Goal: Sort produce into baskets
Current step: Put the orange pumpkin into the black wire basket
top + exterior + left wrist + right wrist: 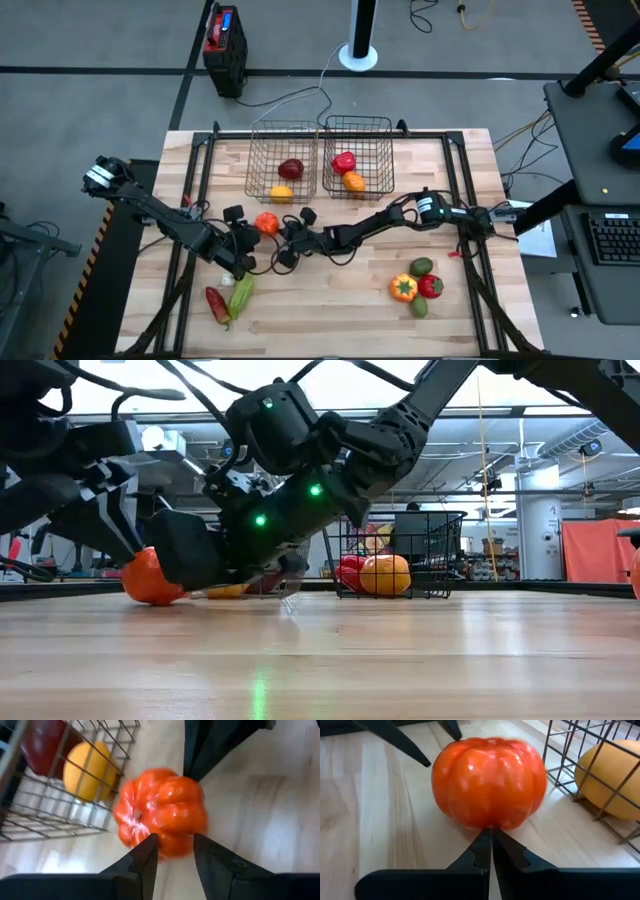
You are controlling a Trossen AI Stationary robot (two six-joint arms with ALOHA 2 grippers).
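Right now your left gripper (pixel 172 847) sits narrowly parted against the orange tomato (pixel 161 812), just beside the left basket (pixel 281 160). Your right gripper (pixel 489 842), fingers pressed together, touches the tomato too.

You see the table (pixel 330 310) from above and from its surface level; both wrist cameras closely face the same tomato (pixel 160 817).

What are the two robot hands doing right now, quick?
Left end effector: open a little, at the orange tomato, not gripping it.
Right end effector: closed, empty, tips against the same tomato.
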